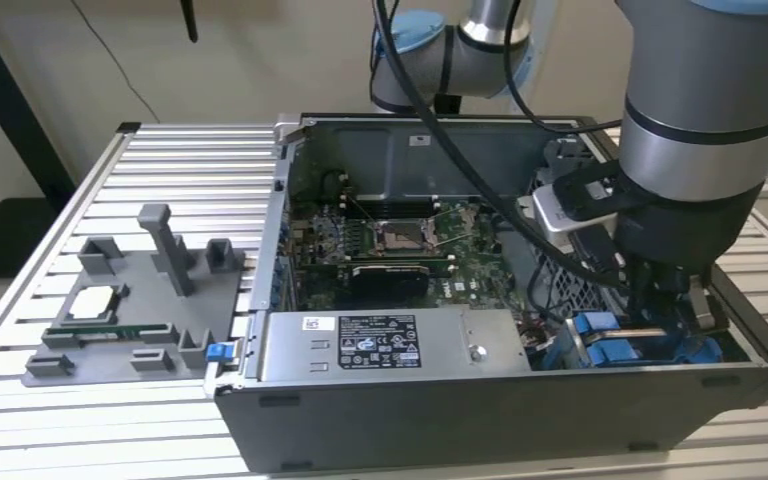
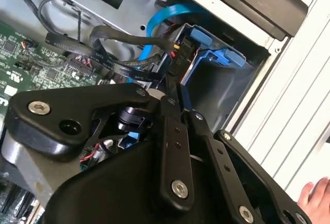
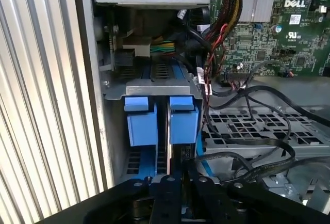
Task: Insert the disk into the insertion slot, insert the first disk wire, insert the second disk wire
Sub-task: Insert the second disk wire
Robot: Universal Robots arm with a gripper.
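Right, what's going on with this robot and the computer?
A Universal Robots arm is reaching into an open computer case that stands on a slotted metal table. Its gripper is down at the drive cage in a corner of the case, where two blue-ended drive carriers sit side by side in their bays. A blue data cable and black wires loop close by. A person's hand is over the table beside the case.
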